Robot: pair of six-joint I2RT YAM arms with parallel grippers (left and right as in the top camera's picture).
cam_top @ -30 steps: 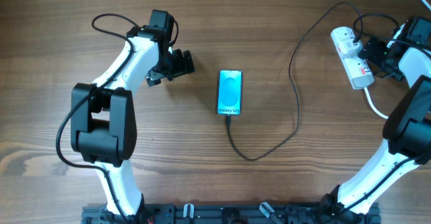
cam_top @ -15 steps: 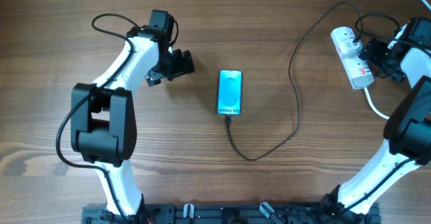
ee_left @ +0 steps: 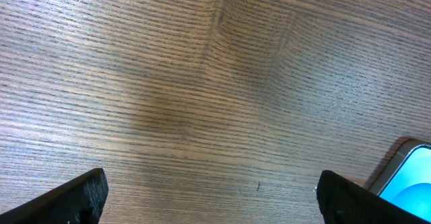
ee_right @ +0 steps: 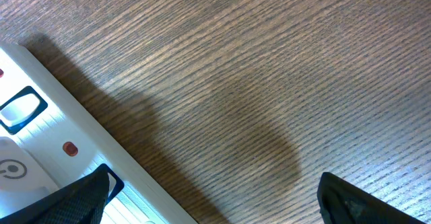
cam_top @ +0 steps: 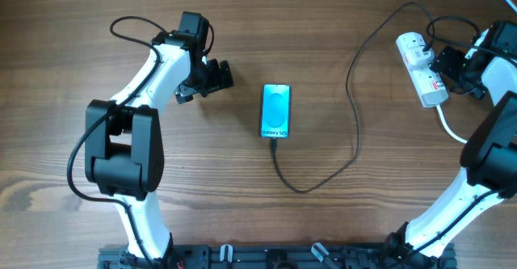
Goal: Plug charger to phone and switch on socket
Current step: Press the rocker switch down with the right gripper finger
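Right wrist view: my right gripper (ee_right: 212, 183) is spread wide with nothing between the fingers. The power strip (ee_right: 40, 157) lies just off my left finger, and I cannot tell whether that finger touches its edge. The strip's long axis runs diagonally past that finger, and a white rocker switch (ee_right: 20, 107) in a dark frame sits further out on the same side, with a small red dot (ee_right: 69, 148) nearer me. I judge that switch to be the target, so my move is a short shift toward my left finger's side and then a press down.

From overhead, the charger cable (cam_top: 355, 140) runs from the white adapter (cam_top: 416, 49) on the strip in a long loop to the bottom edge of the phone (cam_top: 275, 111). It looks plugged in there. The phone is well away from my right gripper. My left gripper (cam_top: 215, 76) is open, empty and near the phone, so the right arm is the nearer one for the switch.

The wooden table (ee_right: 269, 83) is bare under me. The thick white cord (cam_top: 448, 128) trails off the strip's near end.
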